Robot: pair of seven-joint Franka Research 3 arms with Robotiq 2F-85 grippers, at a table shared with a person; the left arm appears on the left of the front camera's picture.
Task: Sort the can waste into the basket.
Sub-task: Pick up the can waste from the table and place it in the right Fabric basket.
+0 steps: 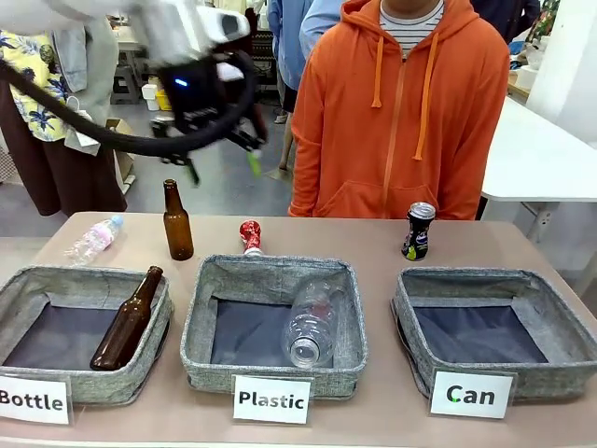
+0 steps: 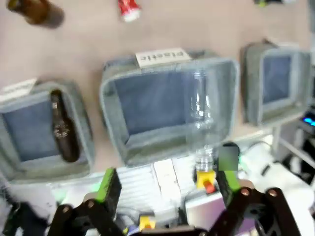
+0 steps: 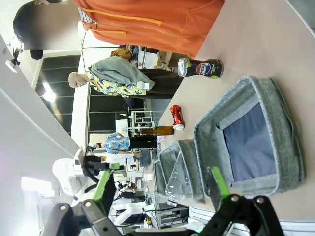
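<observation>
A crushed red can [image 1: 250, 236] stands on the table behind the middle basket, also in the left wrist view [image 2: 129, 10] and the right wrist view [image 3: 175, 117]. The black can [image 1: 419, 231] [image 3: 199, 67] stands upright behind the "Can" basket [image 1: 485, 277] [image 2: 248, 83] [image 3: 280, 98], which holds nothing. My left gripper [image 1: 224, 166] [image 2: 167, 182] hangs open and empty high above the table's left half. The right gripper [image 3: 161, 184] is open and empty, near the "Can" basket's front side.
A brown bottle [image 1: 177, 221] stands and a clear plastic bottle [image 1: 93, 241] lies at the back left. The "Bottle" basket [image 1: 28, 280] holds a brown bottle [image 1: 126, 320]; the "Plastic" basket [image 1: 270, 269] holds a clear bottle [image 1: 312, 322]. A person in an orange hoodie [image 1: 401, 103] stands at the far edge.
</observation>
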